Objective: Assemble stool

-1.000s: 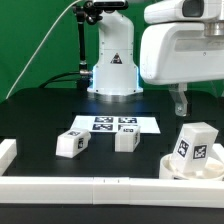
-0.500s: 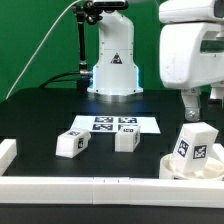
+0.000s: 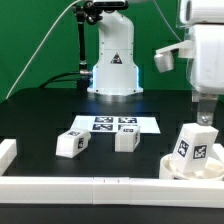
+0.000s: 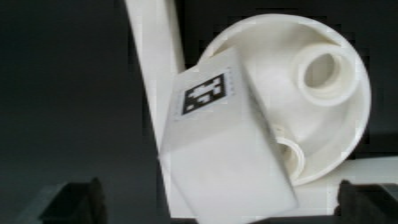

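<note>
1. Three legs of the stool show in the exterior view. The first leg point(image 3: 70, 143) lies on the black tabletop point(image 3: 40, 115) just in front of the marker board point(image 3: 115, 124), near its corner on the exterior view's left.
2. A second leg point(image 3: 127, 140) sits just in front of the board's middle, well apart from the first.
3. The third leg point(image 3: 197, 146) stands on the round seat point(image 3: 174, 170) at the exterior view's right, with its tag facing the camera.
4. The gripper point(image 3: 204, 118) hangs just above that third leg, jaws spread wide and holding nothing.
5. In the wrist view, the dark fingers point(image 4: 71, 200) stand on either side of the tagged leg point(image 4: 214, 140), which lies across the rimmed seat point(image 4: 267, 60) beside a round socket point(image 4: 324, 72).
6. A long white rail point(image 3: 100, 188) runs along the front of the tabletop, with the seat just behind it.
7. The arm's base point(image 3: 112, 62) stands behind the marker board.
</note>
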{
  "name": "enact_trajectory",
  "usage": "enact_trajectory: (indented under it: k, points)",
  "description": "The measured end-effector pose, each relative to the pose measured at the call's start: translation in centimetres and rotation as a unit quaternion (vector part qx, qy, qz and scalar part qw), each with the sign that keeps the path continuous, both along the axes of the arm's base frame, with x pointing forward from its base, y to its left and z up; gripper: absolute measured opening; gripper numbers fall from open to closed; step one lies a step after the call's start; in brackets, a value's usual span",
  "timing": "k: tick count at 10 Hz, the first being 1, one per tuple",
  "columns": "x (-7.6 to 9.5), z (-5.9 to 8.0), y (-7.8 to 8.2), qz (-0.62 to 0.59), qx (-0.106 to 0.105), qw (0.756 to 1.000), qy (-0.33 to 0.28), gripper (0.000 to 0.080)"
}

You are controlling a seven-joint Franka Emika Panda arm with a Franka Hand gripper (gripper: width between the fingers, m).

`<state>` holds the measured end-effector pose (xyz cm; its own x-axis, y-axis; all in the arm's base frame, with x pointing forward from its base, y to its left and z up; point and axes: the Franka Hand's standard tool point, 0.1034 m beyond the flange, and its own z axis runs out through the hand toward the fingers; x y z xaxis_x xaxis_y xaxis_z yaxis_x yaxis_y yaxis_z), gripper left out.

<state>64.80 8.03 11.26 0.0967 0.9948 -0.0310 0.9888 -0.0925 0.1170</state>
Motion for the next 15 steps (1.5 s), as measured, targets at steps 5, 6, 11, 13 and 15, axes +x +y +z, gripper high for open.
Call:
enact_trajectory:
  k: [5,6,11,13,15]
  points:
    - [0.2,-1.6,-0.5,0.198,-0.048,0.979,0.015,0.0649]
    - [0.1,-1.8,-0.9,0.223,-0.051,0.973,0.019,0.0649]
    - [0.1,-2.0,-1.6,0.207,-0.049,0.977,0.02,0.0335]
    - [0.1,-2.0,-1.6,0.187,-0.047,0.981,0.019,0.0335]
    - [0.0,-2.0,-1.7,0.128,-0.037,0.991,0.019,0.0335]
